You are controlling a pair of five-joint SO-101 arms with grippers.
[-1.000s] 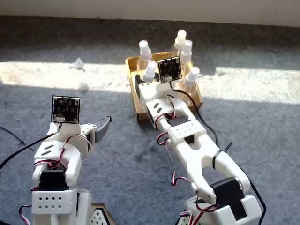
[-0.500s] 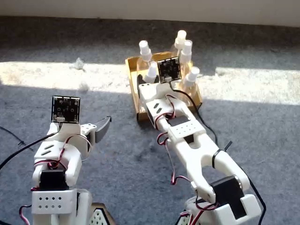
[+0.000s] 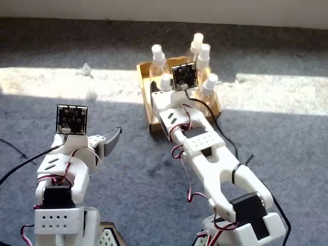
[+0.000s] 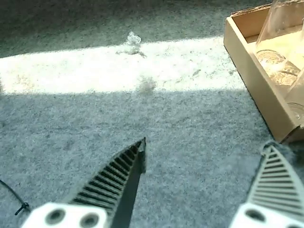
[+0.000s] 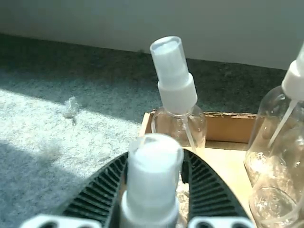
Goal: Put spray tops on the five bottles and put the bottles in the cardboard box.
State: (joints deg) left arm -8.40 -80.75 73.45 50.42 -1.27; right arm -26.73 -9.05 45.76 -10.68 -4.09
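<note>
Right wrist view: ribbed gripper [image 5: 155,161] stands open around cylindrical cap [image 5: 153,178].

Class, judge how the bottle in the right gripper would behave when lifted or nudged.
The bottle, like its clear, empty-looking neighbours, is probably light. Its smooth round spray top may slip in the right gripper. Tall and narrow, it could tip.

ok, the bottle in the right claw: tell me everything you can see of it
The bottle shows mostly its white plastic spray top, a rounded cap on a wider collar, standing upright. The right claw is open around that top, black ribbed fingers on both sides. Its body is largely hidden under the claw. In the high view it sits inside the cardboard box, near the wall on the left arm's side, in front of another capped clear bottle. Whether its base touches the box floor cannot be told.
</note>
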